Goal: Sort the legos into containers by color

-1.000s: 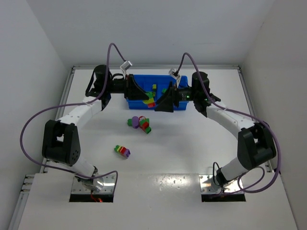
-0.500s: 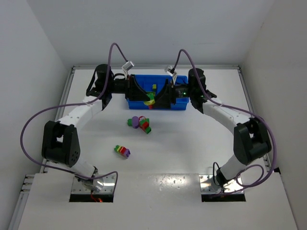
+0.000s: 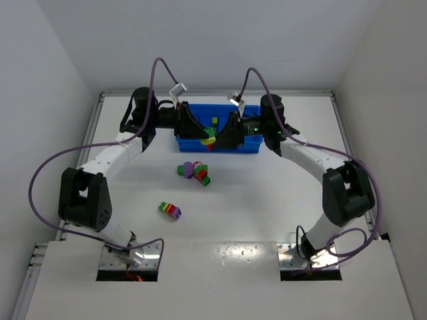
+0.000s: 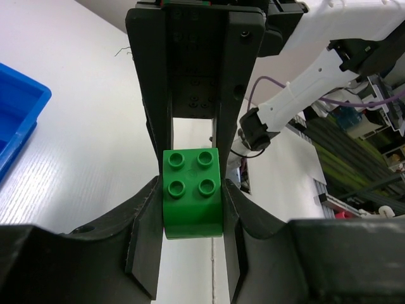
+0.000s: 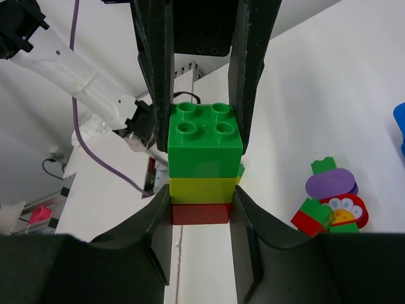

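Observation:
A green-yellow-red lego stack (image 3: pixel 209 139) hangs over the front edge of the blue tray (image 3: pixel 250 147). Both grippers meet on the stack. My left gripper (image 3: pixel 198 132) is shut on its green top brick (image 4: pixel 192 209), and the yellow and red bricks are hidden behind it in the left wrist view. My right gripper (image 5: pixel 201 199) is shut on the yellow and red end of the stack (image 5: pixel 204 155). A small green and yellow lego (image 3: pixel 215 121) lies inside the tray.
A loose cluster of purple, green and red legos (image 3: pixel 195 172) lies on the white table in front of the tray, also seen in the right wrist view (image 5: pixel 329 202). A small multicolour stack (image 3: pixel 170 210) sits nearer the left arm. The tray's corner (image 4: pixel 16 120) shows at the left.
My right gripper has moved left to the stack held by the left gripper and has shut on its lower end. The left arm has stayed still.

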Controlling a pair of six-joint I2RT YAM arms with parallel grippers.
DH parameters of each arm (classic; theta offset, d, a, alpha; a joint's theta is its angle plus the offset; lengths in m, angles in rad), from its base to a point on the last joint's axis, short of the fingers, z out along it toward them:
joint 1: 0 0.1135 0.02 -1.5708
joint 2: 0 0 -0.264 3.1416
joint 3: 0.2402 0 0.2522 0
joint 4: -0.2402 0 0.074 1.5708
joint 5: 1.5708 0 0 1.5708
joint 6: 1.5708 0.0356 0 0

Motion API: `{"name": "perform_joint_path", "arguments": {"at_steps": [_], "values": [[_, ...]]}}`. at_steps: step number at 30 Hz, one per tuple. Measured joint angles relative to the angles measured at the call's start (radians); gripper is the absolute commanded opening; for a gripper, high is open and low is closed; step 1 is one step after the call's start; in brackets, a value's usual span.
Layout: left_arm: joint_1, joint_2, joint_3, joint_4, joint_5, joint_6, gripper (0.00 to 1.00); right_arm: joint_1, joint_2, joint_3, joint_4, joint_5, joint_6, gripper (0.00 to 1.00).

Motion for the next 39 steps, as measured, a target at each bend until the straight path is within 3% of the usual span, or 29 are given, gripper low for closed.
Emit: {"name": "perform_joint_path", "arguments": {"at_steps": [3, 10, 16, 21, 26, 31, 39], "values": [[0.000, 0.001, 0.000, -0.001, -0.002, 0.002, 0.00, 0.000, 0.006, 0.005, 0.004, -0.005, 0.002, 0.02], [0.022, 0.005, 0.010, 0.030, -0.014, -0.036, 0.00, 0.000, 0.009, 0.016, -0.009, -0.001, -0.047, 0.01], [0.135, 0.038, 0.141, 0.152, -0.142, -0.114, 0.00, 0.017, 0.028, 0.061, -0.236, -0.040, -0.246, 0.01], [0.245, 0.022, 0.149, 0.221, -0.275, -0.159, 0.00, 0.027, 0.084, 0.088, -0.346, -0.018, -0.343, 0.01], [0.294, -0.051, 0.111, 0.118, -0.356, -0.080, 0.00, 0.027, 0.229, 0.234, -0.338, 0.018, -0.341, 0.01], [0.292, -0.157, -0.021, 0.014, -0.392, 0.008, 0.00, 0.027, 0.341, 0.355, -0.308, 0.061, -0.320, 0.01], [0.197, -0.156, -0.053, -0.153, -0.562, 0.146, 0.00, -0.005, 0.341, 0.343, -0.282, 0.129, -0.292, 0.00]]}}
